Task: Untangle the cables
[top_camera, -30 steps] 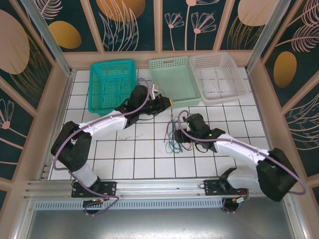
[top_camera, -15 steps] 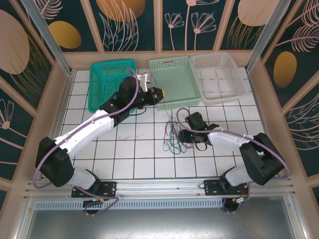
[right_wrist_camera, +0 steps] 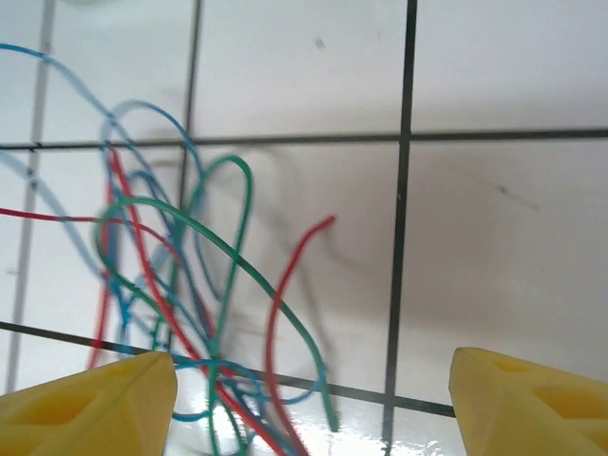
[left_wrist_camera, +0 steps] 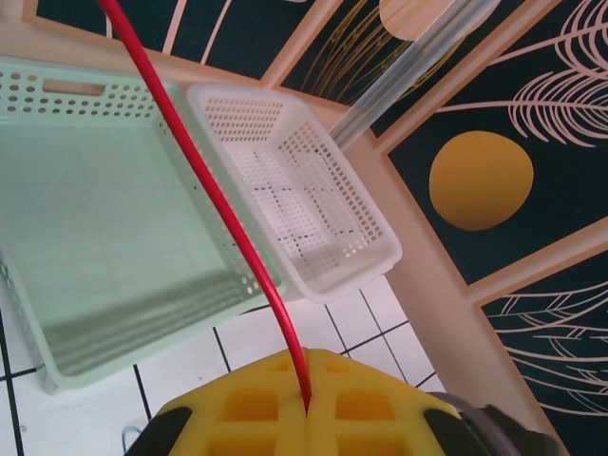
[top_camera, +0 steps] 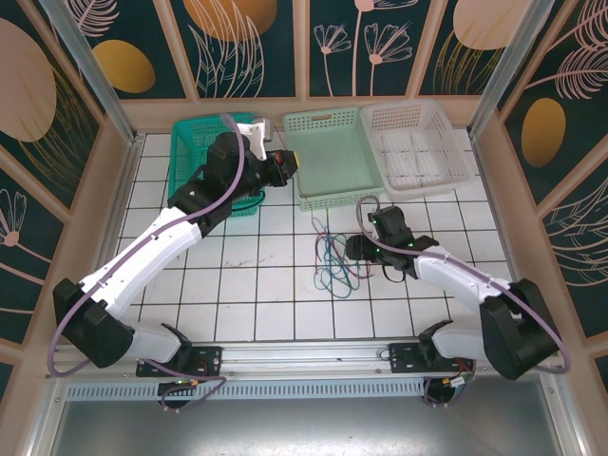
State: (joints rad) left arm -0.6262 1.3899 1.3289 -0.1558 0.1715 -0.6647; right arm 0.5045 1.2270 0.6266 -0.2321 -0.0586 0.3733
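Note:
The cables (top_camera: 332,260) lie tangled on the white tiles mid-table: curly green (right_wrist_camera: 224,256), blue (right_wrist_camera: 152,119) and red (right_wrist_camera: 275,304) wires crossing one another. My right gripper (top_camera: 354,247) sits low just to the right of the tangle, open, its yellow fingertips (right_wrist_camera: 95,399) wide apart with wire ends between them (right_wrist_camera: 313,413). My left gripper (top_camera: 289,164) is raised between the teal and green baskets. In its wrist view, the left gripper (left_wrist_camera: 306,408) is shut on a red cable (left_wrist_camera: 223,204) that runs up out of the frame.
Three baskets line the back edge: teal (top_camera: 204,157), light green (top_camera: 332,157), white (top_camera: 415,142). In the left wrist view the green basket (left_wrist_camera: 104,237) and white basket (left_wrist_camera: 294,199) hold nothing. Wooden walls enclose the tiled floor.
The left arm has lifted and swung back-left towards the teal basket with the red cable in its jaws. The right gripper has shifted slightly right beside the tangle.

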